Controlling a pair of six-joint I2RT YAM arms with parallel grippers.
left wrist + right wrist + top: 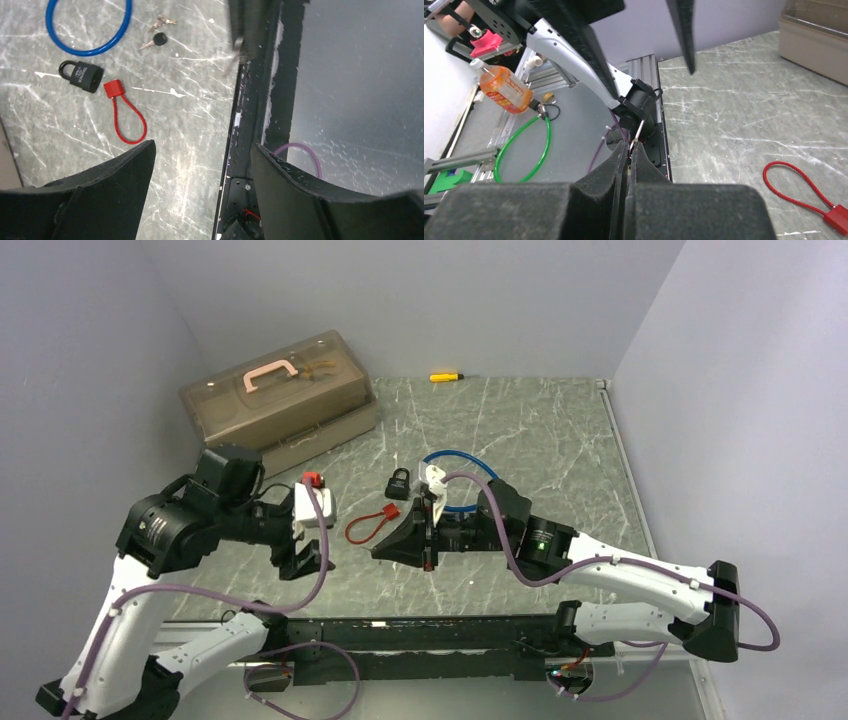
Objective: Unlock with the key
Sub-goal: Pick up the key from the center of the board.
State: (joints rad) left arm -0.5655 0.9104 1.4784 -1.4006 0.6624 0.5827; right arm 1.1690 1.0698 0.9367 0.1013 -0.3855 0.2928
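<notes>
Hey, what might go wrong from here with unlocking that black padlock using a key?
1. The right gripper pinches what looks like a key only at its fingertips, so it may twist or slip on insertion.
2. The black padlock lies loose on the table and the left gripper is open and empty, so a push may just slide it.
3. The red cable lock lies right beside the padlock and could snag.

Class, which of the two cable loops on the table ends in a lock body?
The red cable lock: its narrow loop joins a red block; the blue cable shows none.
</notes>
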